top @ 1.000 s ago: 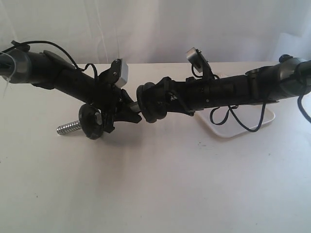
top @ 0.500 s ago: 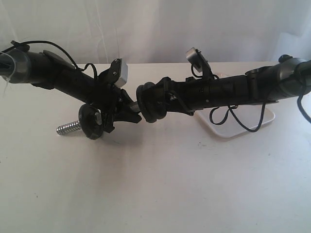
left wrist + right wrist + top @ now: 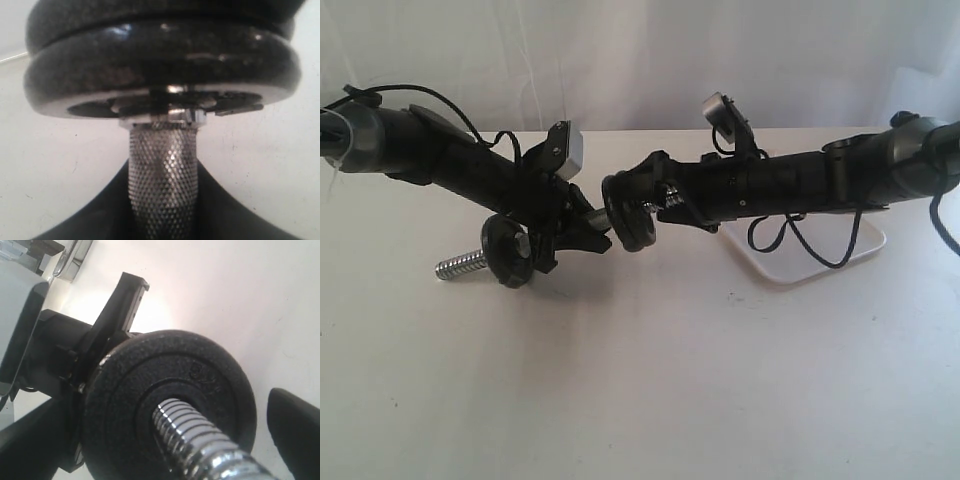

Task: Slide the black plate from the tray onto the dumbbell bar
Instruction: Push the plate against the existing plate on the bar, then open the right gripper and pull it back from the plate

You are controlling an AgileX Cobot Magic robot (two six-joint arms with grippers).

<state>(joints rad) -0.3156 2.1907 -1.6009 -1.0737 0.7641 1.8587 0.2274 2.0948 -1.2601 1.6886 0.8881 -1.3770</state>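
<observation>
The dumbbell bar (image 3: 460, 266) slants up rightward, the black plate (image 3: 628, 212) on its raised end. Reaching inward, the left claw (image 3: 572, 228) clamps its middle; the right claw (image 3: 658, 197) gapes around the plate.

White, faintly specked surface (image 3: 640, 390). Flat on it, the tray (image 3: 872, 245), well behind the right hand (image 3: 655, 195) toward its wrist side, partly hidden by arm and cables.
</observation>
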